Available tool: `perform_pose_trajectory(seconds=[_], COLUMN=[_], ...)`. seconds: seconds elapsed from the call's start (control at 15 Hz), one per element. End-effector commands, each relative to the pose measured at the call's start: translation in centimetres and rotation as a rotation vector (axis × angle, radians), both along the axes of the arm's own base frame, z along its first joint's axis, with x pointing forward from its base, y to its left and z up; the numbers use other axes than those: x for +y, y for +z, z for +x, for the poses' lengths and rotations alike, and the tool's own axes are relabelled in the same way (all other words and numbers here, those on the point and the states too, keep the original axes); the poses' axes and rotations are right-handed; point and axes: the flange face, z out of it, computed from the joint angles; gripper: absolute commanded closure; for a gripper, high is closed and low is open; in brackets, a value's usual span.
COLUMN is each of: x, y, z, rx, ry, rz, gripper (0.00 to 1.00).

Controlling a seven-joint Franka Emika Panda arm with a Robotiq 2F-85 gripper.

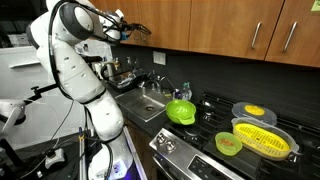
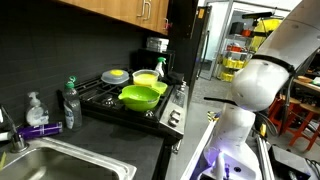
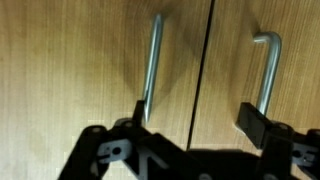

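My gripper (image 3: 198, 118) is open and empty, raised close to two wooden upper cabinet doors. The seam between the doors (image 3: 203, 70) runs between my fingers. The left finger sits in front of the lower end of the left metal handle (image 3: 152, 60). The right finger sits just below the right handle (image 3: 268, 65). I cannot tell whether either finger touches a handle. In an exterior view the gripper (image 1: 128, 30) is up at the cabinet row (image 1: 200, 25) above the counter.
Below are a sink (image 1: 148, 103) and a stove (image 1: 215, 135) carrying a green bowl (image 1: 181, 111), a yellow colander (image 1: 264, 138) and a small green bowl (image 1: 228, 144). Soap bottles (image 2: 70, 100) stand by the sink (image 2: 60, 165).
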Motion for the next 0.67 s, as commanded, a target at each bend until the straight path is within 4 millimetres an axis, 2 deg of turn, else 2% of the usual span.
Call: perform_pose_trajectory(seconds=[0.0, 0.2, 0.47, 0.6], x=[-0.56, -0.95, -1.03, -1.04], y=[0.27, 0.18, -0.01, -0.2], z=[0.25, -0.13, -0.18, -0.2], rx=[-0.014, -0.023, -0.031, -0.036], ry=[-0.001, -0.009, -0.006, -0.006], rz=[0.029, 0.041, 0.045, 0.044], gripper=[0.36, 0.56, 0.96, 1.0])
